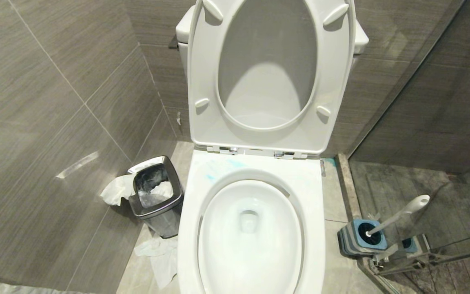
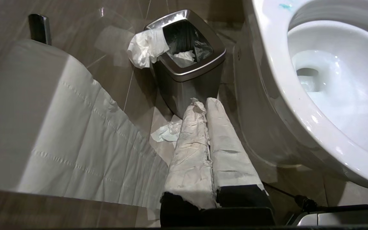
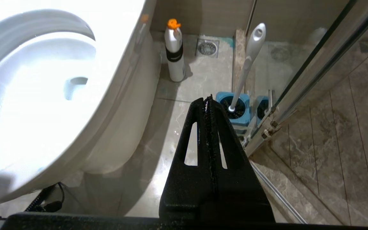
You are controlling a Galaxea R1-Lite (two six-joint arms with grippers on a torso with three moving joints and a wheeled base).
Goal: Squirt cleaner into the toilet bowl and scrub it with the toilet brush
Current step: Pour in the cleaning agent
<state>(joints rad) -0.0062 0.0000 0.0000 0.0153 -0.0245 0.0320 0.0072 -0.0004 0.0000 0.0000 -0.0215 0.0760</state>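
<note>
Nothing started: I see both arms parked low, left gripper point(image 2: 203, 105) and right gripper point(image 3: 209, 102) clenched empty. Toilet brush point(image 1: 398, 216) sits in its holder point(image 1: 361, 239) beside the toilet bowl point(image 1: 251, 228). Next, I judge: fetch the white cleaner bottle point(image 3: 175, 51).

The tiled floor point(image 1: 335, 196) carries everything. The toilet bowl point(image 1: 251, 228) stands on it at the centre of the head view. At about nine o'clock from the bowl sits a small steel bin point(image 1: 157, 200), with crumpled tissue point(image 1: 159, 255) lying on the tiles just in front of it. At about three o'clock stands the square blue holder point(image 1: 363, 237) with the toilet brush point(image 1: 398, 216) upright in it. The right wrist view shows a white cleaner bottle point(image 3: 175, 51) with an orange cap standing beside the bowl's base, near a floor drain point(image 3: 207, 48).
</note>
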